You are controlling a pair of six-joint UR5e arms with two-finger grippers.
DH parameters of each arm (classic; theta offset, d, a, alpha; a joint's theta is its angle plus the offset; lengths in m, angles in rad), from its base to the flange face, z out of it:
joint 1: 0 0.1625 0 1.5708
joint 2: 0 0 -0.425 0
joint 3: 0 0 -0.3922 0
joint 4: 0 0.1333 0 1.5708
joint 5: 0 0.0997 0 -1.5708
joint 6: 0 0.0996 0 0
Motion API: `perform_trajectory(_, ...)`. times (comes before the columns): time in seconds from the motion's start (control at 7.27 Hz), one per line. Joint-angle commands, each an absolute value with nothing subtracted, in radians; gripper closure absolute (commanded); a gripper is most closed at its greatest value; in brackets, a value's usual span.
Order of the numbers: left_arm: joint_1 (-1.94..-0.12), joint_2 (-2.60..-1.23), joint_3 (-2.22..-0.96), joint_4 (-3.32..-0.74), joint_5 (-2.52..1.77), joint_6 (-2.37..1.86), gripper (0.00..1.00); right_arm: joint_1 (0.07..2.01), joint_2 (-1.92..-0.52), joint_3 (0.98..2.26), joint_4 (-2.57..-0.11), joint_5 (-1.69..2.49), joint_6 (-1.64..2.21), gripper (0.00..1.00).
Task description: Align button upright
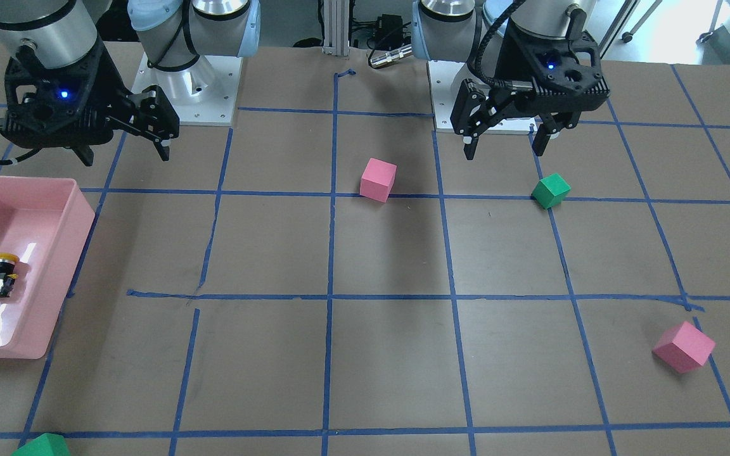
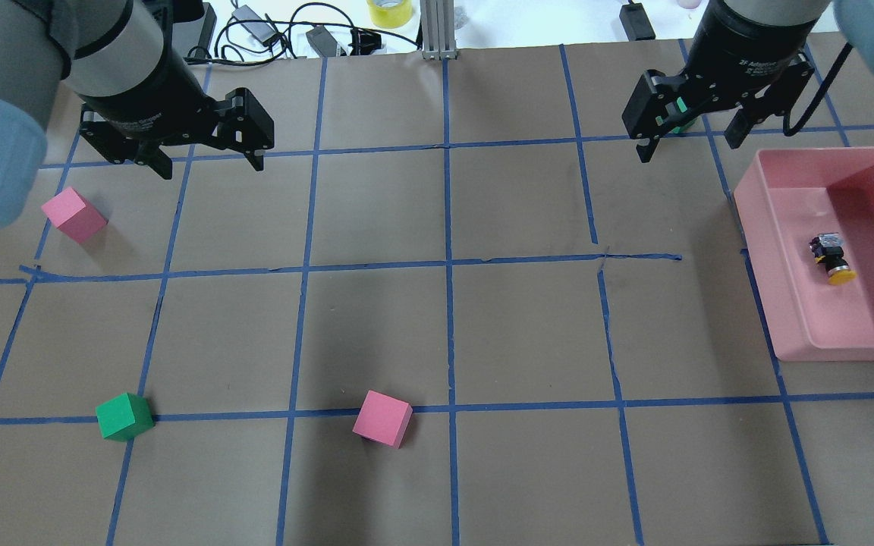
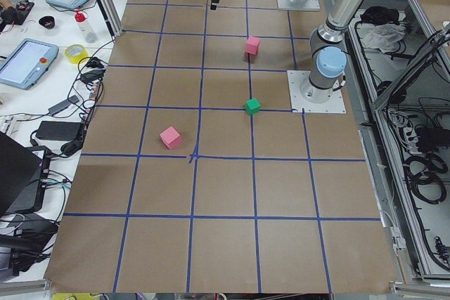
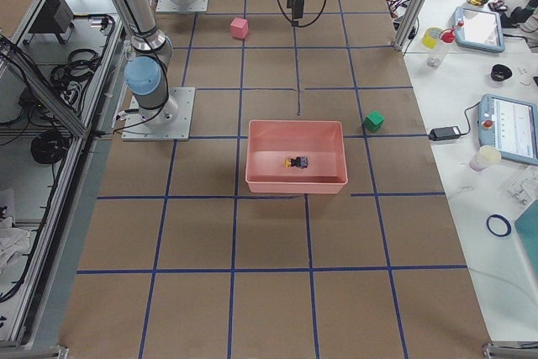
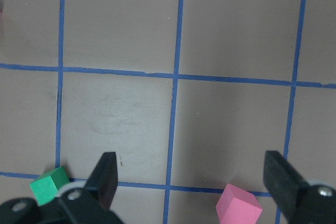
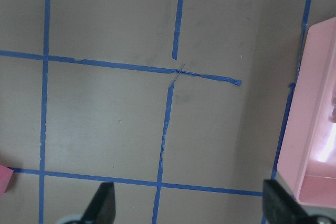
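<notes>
The button [image 2: 831, 258] has a yellow cap, a black body and a whitish base. It lies on its side on the floor of the pink bin [image 2: 756, 250] at the table's right end. It also shows in the front view [image 1: 2, 275] and the right side view [image 4: 296, 161]. My right gripper [image 2: 687, 148] hangs open and empty above the table, beyond the bin's far left corner. My left gripper [image 2: 209, 165] hangs open and empty over the far left of the table. Both wrist views show open fingers [image 5: 107, 174] [image 6: 102, 203] over the table.
A pink cube [image 2: 382, 418] and a green cube [image 2: 124, 416] sit near the robot's side. Another pink cube [image 2: 73, 214] lies at the far left. A green cube [image 1: 42, 446] sits beyond the bin. Blue tape lines grid the brown table.
</notes>
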State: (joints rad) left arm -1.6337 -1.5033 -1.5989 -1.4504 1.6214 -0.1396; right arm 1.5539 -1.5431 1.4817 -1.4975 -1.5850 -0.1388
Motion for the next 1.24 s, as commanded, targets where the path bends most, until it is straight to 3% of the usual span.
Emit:
perform_trajectory(0.0,-1.632,-1.503,-1.598,-1.450,1.621,-0.140,0.00,1.554,-1.543,1.485,-1.497,-1.589,-0.138,0.00)
perform_trajectory(1.1,-1.634,-1.503,-1.598,-1.450,1.621,-0.140,0.00,1.545,-1.536,1.496,-1.506,-1.586,-0.137,0.00)
